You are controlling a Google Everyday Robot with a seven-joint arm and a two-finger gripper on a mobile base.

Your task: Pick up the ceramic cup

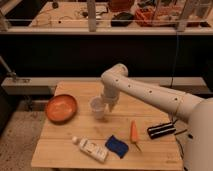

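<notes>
Wooden table [60, 150] carries ceramic cup [97, 108], bowl [61, 108], tube [90, 148].

An orange bowl [61, 108] sits at the left end of the wooden counter [150, 150]. Right of the bowl, along the front, lie a white tube [90, 148], a blue cloth [118, 146], a carrot [134, 132] and a black object [161, 130]. The gripper [108, 105] is right of the bowl.

1. Gripper [109, 104]: sits at the right rim of the ceramic cup [97, 107]; fingertips merge with the cup's wall, contact not readable.
2. Ceramic cup: right side partly covered by the gripper; inside too dim to read.
3. White arm [150, 92]: runs off the right edge; base cut off at the lower right corner.
4. White tube [91, 148]: label print too small to read.
5. Wooden table [75, 130]: front edge visible just above the bottom border; legs unseen.
6. Upper shelf clutter [150, 12]: blurred, items not identifiable.
</notes>
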